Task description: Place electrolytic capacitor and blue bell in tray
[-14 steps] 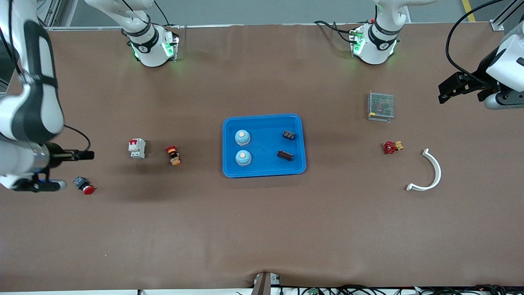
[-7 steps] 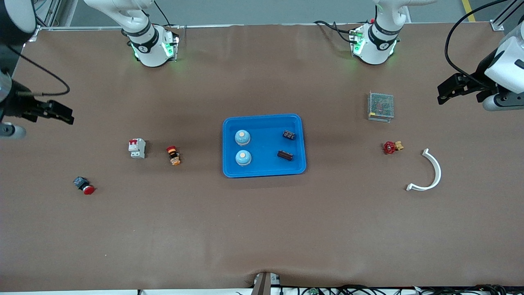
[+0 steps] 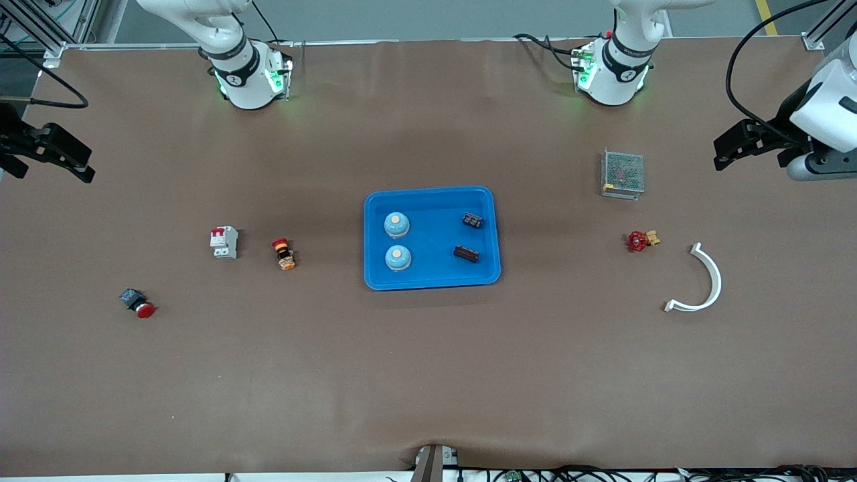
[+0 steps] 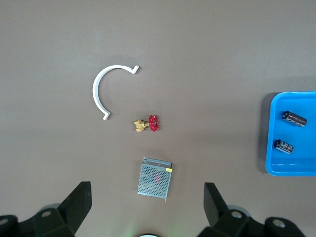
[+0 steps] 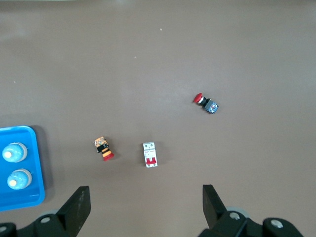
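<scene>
Brown work table (image 3: 428,375), seen from above.
Matte brown covering spans the whole top, faintly creased, with soft shadows near its middle. A pale metal edge rail (image 3: 428,42) runs along the side where the bases stand; grey floor (image 3: 428,17) lies past it, with a yellow floor stripe (image 3: 765,15) at the left arm's end. Aluminium frame struts (image 3: 30,27) stand at the corner at the right arm's end. Black cables (image 3: 602,472) and a small metal bracket (image 3: 434,462) line the edge nearest the front camera. Light even, diffuse.
</scene>
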Robot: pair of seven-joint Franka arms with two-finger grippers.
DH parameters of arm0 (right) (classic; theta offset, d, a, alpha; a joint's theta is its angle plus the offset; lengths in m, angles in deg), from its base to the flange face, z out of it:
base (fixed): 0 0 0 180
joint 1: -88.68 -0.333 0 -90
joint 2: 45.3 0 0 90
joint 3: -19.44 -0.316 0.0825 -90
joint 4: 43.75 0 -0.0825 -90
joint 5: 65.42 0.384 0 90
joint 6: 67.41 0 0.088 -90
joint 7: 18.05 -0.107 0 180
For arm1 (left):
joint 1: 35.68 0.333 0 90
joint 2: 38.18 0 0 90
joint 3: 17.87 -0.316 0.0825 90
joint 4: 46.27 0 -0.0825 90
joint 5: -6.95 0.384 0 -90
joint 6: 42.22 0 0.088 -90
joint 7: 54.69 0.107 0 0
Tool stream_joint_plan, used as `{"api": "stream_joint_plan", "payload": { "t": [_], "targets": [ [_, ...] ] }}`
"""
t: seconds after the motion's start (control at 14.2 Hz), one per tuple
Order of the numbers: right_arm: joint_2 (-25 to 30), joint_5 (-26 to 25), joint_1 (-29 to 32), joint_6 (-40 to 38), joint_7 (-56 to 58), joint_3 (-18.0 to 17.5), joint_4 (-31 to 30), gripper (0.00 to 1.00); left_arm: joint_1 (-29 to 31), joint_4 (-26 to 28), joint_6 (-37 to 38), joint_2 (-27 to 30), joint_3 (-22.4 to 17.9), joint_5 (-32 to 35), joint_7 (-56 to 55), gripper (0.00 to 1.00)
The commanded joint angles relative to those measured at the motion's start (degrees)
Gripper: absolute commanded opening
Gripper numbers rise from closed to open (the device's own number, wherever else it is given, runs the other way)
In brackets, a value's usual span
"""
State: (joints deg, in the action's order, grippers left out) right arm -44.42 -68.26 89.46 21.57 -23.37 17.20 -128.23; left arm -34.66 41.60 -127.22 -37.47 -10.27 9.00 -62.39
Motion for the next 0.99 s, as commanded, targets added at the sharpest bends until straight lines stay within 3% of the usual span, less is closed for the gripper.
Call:
{"api": "stream_joint_plan", "payload": {
  "t": [0.0, 0.63, 0.92],
  "targets": [
    [-0.3, 5.3, 2.5, 0.1, -0.7, 0.1, 0.6, 1.0, 0.6, -0.1, 0.5, 0.9, 0.3, -1.3, -0.1, 1.0],
    [-0.4, 5.6, 3.0, 3.2, -0.2, 0.1, 0.2, 1.0, 0.3, -0.9, 0.5, 0.3, 0.2, -0.8, 0.0, 1.0],
    [-1.0, 3.6, 2.9, 0.2, 2.2, 0.1, -0.3, 1.0, 0.4, -1.3, 0.5, 0.3, 0.2, -0.3, 0.1, 1.0]
  ]
}}
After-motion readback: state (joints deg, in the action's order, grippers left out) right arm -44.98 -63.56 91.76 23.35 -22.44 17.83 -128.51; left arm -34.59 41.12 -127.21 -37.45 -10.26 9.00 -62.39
